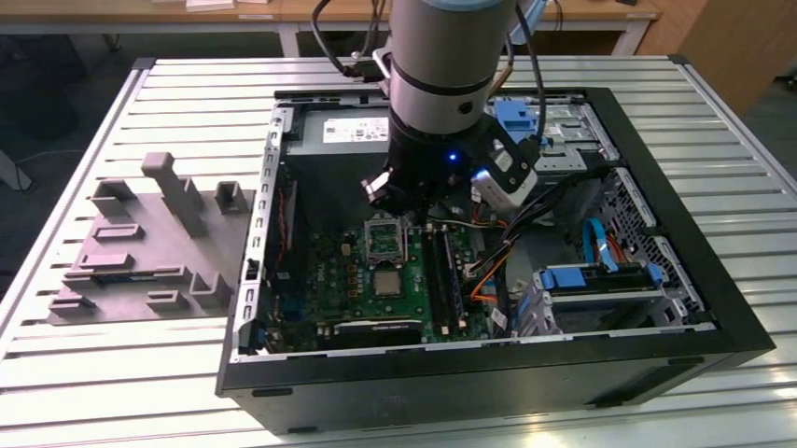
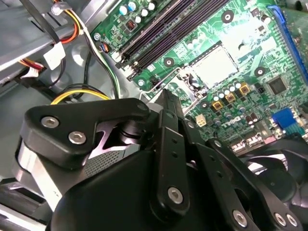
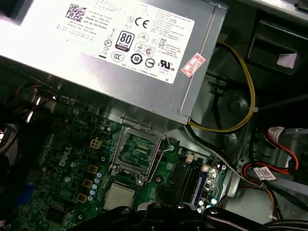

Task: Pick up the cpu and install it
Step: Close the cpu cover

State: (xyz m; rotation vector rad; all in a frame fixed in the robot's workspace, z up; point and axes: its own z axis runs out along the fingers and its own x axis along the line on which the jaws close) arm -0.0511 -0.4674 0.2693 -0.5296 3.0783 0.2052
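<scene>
The arm's gripper (image 1: pixel 417 217) hangs over the motherboard inside the open case (image 1: pixel 697 280), jaws shut on nothing, the cpu (image 3: pixel 119 196) seated in the open socket (image 3: pixel 137 151), so clamping is pending: close the metal frame over it.

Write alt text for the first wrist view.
A CPU socket sits open on a green motherboard, with the cpu seated in it, not yet clamped down. A grey power supply with a white label lies past the socket.
</scene>
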